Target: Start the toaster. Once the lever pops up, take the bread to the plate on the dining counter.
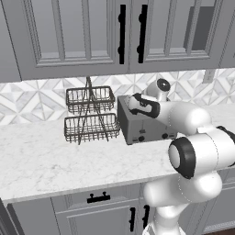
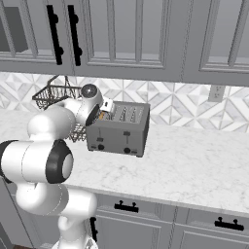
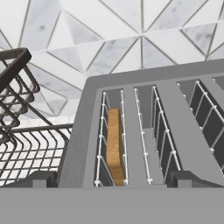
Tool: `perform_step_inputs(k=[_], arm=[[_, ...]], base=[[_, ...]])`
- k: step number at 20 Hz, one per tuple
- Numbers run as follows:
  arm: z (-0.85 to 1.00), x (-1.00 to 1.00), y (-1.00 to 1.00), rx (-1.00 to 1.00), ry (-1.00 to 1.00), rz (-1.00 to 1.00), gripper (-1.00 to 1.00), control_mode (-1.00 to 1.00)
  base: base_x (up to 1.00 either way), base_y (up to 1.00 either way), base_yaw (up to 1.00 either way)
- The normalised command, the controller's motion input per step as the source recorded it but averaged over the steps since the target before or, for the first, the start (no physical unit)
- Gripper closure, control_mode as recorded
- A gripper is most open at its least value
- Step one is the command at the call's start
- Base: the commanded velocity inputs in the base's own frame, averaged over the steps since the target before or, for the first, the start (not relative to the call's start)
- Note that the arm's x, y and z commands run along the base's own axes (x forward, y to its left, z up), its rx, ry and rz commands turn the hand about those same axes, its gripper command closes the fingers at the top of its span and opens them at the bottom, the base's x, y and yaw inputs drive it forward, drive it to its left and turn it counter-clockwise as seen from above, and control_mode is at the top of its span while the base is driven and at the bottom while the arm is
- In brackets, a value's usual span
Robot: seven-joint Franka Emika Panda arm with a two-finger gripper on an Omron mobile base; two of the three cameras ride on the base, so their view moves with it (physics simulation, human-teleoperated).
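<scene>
The grey four-slot toaster [image 1: 140, 126] [image 2: 119, 130] stands on the marble counter against the tiled wall. Seen from above in the hand view, the toaster [image 3: 175, 87] has the bread [image 3: 114, 146], tan with an orange-brown crust, sitting upright deep in its leftmost slot. My gripper [image 3: 113, 180] hovers just above that slot, open, one dark fingertip [image 3: 39, 179] on each side of the slot and nothing between them. In the right base view the hand sits over the toaster's left end, where a sliver of bread [image 2: 100, 115] shows. The plate and the dining counter are out of view.
A two-tier dark wire basket rack [image 1: 89, 114] [image 3: 17, 131] stands right beside the toaster's left side. Grey wall cabinets [image 1: 92, 36] hang above. The marble counter [image 2: 194, 160] stretches to the right of the toaster, with a wall outlet [image 2: 216, 92] behind.
</scene>
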Motion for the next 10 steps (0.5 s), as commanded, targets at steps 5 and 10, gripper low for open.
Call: perform_step_inputs(k=[5,10], arm=[[0.00,0.00,0.00,0.00,0.00,0.00,-1.00,-1.00],[0.00,0.00,0.00,0.00,0.00,0.00,-1.00,-1.00]], base=[[0.00,0.00,0.00],[0.00,0.00,0.00]])
